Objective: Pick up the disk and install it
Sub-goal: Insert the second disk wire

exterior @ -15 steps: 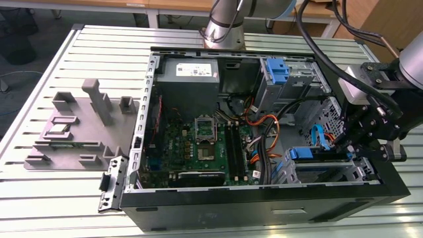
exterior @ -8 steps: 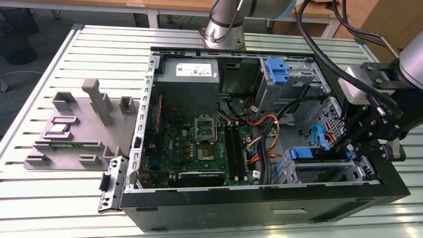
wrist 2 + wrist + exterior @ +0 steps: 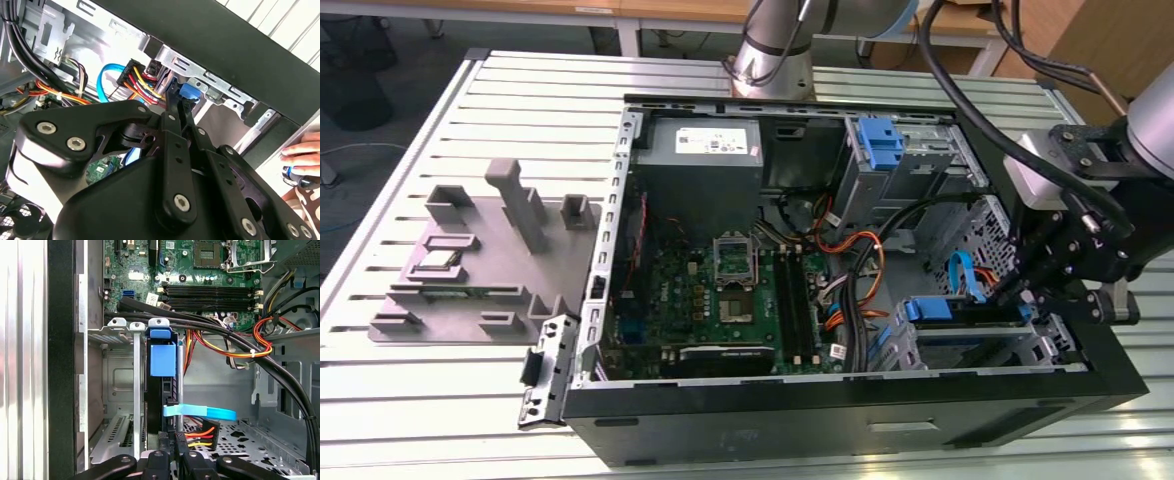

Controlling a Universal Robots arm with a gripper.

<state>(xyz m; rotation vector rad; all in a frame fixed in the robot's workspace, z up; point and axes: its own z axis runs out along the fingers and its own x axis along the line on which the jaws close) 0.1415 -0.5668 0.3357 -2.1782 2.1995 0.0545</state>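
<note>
First wrist view: disk (image 3: 162, 360) beyond fingers (image 3: 165, 460).

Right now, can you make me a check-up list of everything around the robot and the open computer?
Surface: slatted metal table, carrying the open computer case.
Job's things: the disk, in its blue carrier, stands on edge in the drive bay at the case corner.
Clutter: grey fixture block beside the case.
Grippers: gripper at the drive bay, right above the disk.
Cables: orange, red and yellow wire bundle, blue flat cable, thick black cables.
Surroundings: a person's hand outside the case.
</note>
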